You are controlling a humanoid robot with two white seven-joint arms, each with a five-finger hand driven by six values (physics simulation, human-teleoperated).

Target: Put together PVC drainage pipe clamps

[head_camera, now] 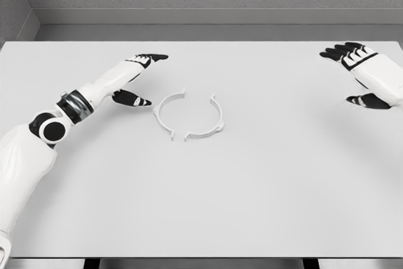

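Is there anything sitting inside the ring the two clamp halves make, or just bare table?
Only bare white table shows inside the two clamp halves, which lie apart with gaps at their ends. Nothing covers that area. Both the left hand and right hand stay outside it, open.

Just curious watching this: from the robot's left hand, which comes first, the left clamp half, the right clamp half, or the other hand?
1. Left clamp half, just right of the left hand.
2. Right clamp half, facing it across a small gap.
3. Right hand, at the table's far right.
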